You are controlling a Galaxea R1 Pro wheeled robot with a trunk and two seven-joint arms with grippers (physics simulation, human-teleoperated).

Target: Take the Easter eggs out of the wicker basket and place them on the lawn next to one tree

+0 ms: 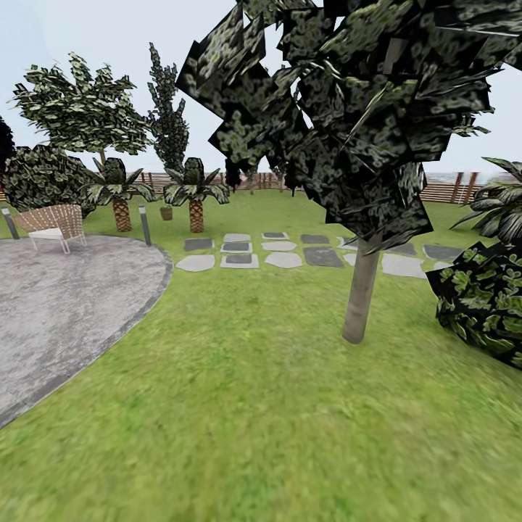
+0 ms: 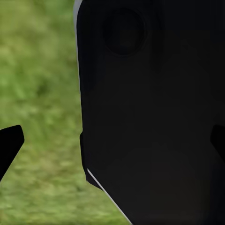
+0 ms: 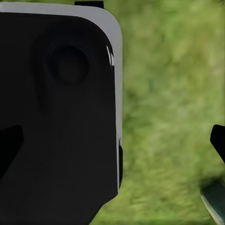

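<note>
One smooth grey trunk (image 1: 360, 297), mottled lawn (image 1: 239, 406)

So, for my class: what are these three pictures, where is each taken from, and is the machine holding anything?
They are simulator renders from a wheeled robot with two arms. The big picture is its head camera, looking over a mottled green lawn with a grey-trunked leafy tree, grey stepping-stone slabs, a grey paved patio and a wicker chair. The other two come from cameras on each wrist, looking past a dark part of the robot at blurred grass. Black fingertips of the left tool and of the right sit wide apart, holding nothing.
</note>
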